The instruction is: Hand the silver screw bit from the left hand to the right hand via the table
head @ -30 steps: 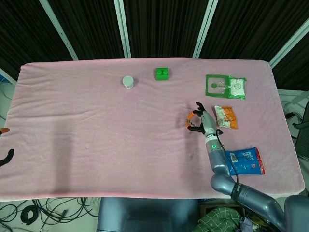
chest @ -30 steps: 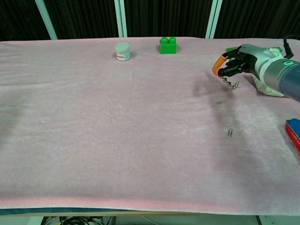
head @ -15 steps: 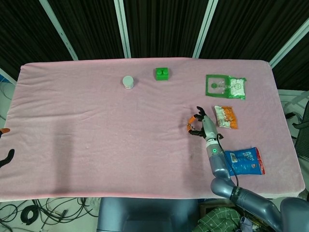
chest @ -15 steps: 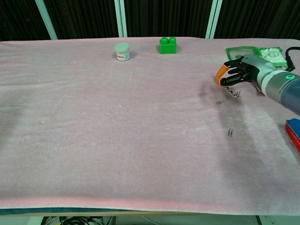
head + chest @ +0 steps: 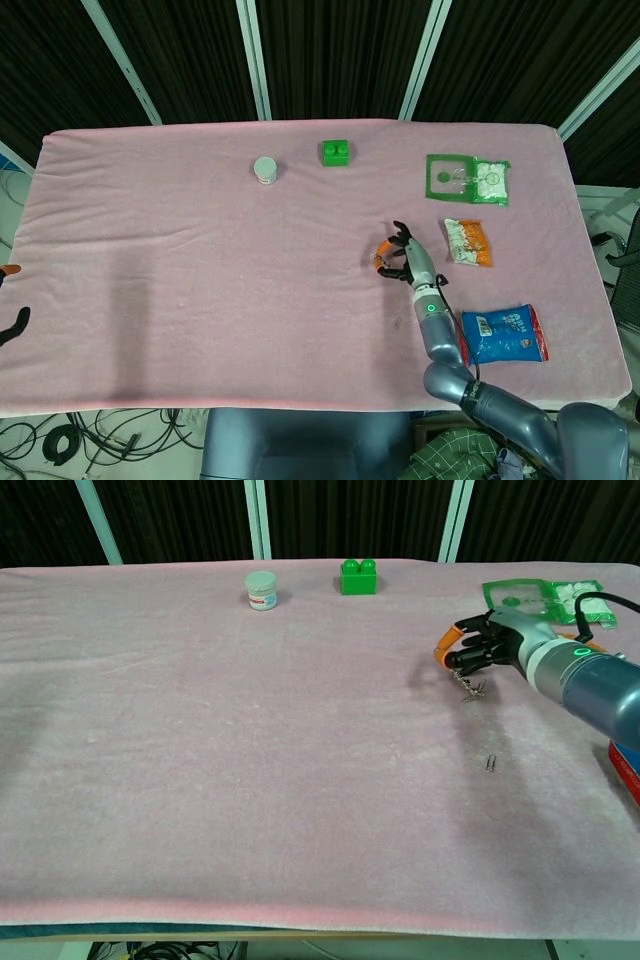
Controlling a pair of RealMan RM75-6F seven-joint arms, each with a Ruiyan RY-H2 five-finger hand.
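The right hand (image 5: pixel 487 645) is held low over the tabletop (image 5: pixel 250 780), its fingers (image 5: pixel 462 658) curled around small silvery pieces, apparently clips. The bit (image 5: pixel 490 763) seems to lie apart, nearer the front edge; the reach should be corrected toward it. The left hand is barely visible, its state indiscernible.

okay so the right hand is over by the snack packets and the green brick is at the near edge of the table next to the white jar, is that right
Not quite. The green brick sits at the far edge of the table, not the near one, as the head view shows. The rest holds: it is next to the white jar, and the right hand is by the snack packets.
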